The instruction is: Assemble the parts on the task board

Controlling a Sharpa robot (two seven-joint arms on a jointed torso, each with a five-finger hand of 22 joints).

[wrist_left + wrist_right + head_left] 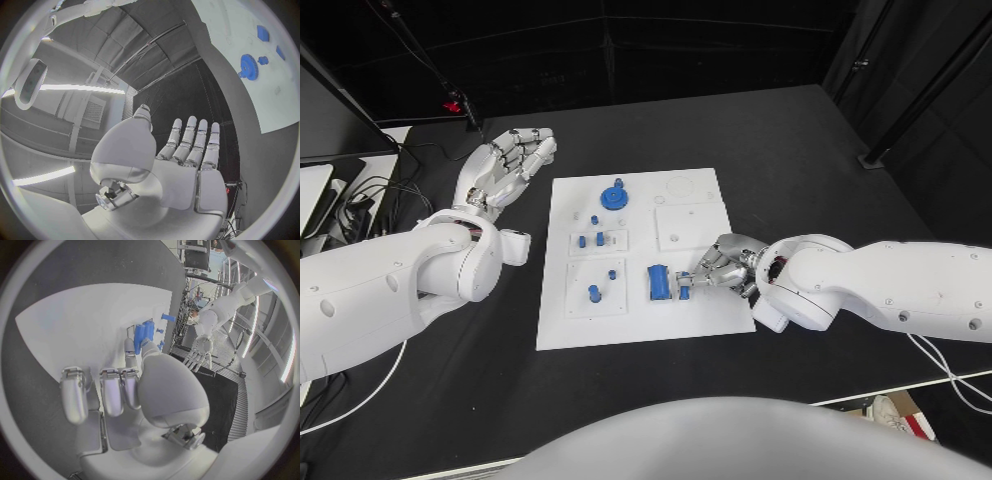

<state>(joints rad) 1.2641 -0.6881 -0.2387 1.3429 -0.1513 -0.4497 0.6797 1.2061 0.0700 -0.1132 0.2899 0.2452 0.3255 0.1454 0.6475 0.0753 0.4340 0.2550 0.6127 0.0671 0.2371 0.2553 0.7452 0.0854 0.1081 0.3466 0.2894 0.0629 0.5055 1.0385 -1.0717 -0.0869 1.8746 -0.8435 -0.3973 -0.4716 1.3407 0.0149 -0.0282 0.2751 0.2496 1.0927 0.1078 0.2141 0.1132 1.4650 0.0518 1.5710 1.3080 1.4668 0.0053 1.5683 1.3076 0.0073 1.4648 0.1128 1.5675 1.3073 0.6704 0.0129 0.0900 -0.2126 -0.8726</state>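
- Task board: white plate flat on the black table, about mid-table, long side running away from the robot.
- Blue gear: stands on the board's far part, left of centre. Also seen in the left wrist view.
- Small blue parts: a few short pegs upright in a square inset below the gear.
- Another blue peg stands in the near-left inset, with a smaller one just beyond it.
- Blue block: elongated piece on the near part of the board, right of the near-left inset; seen in the right wrist view too.
- Right hand: low over the board's near-right part, fingertips against a small blue piece just beside the block. Fingers curled in round it; it looks pinched between thumb and a finger, but contact is partly hidden by the hand itself. In the right wrist view the other fingers are bent and lie close together.
- Left hand: off the board, above the table to the board's far-left, well apart from the parts. Palm flat, fingers straight and slightly spread, holding nothing; the left wrist view confirms the bare palm.
- Cables lie at the table's far-left edge.
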